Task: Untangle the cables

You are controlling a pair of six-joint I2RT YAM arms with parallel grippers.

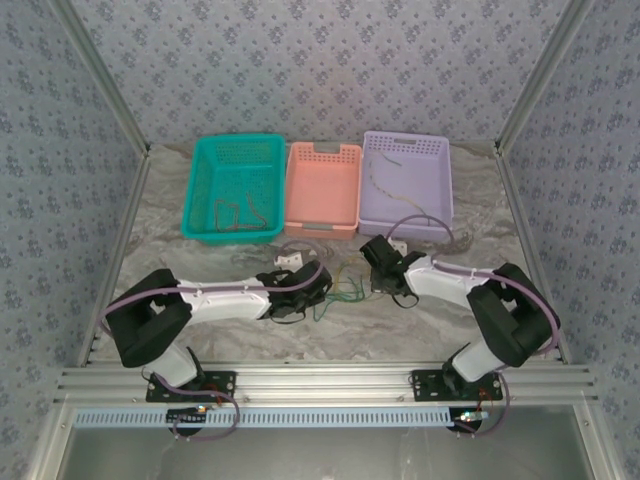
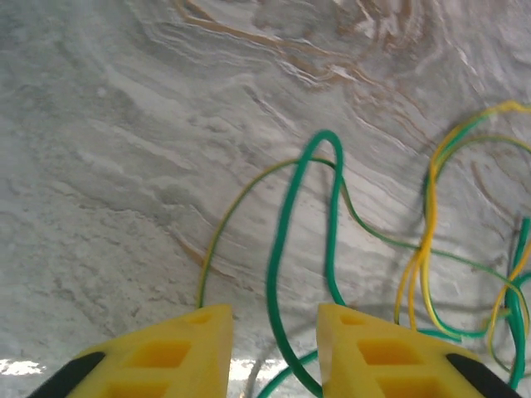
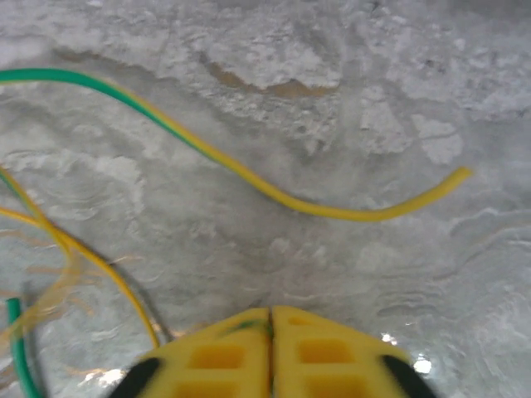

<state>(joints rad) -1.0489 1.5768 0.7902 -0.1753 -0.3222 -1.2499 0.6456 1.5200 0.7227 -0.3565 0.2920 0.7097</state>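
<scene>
Green and yellow cables (image 1: 345, 295) lie tangled on the marbled counter (image 1: 420, 335) between both arms, one green strand (image 2: 277, 265) passing through the part-open left jaws, the right jaws pressed shut, hold unclear.

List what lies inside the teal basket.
A few thin dark and tan cables lie looped on the floor of the teal basket, toward its near end. Their count and any knots are too small to tell; the near wall covers the floor's closest strip.
</scene>
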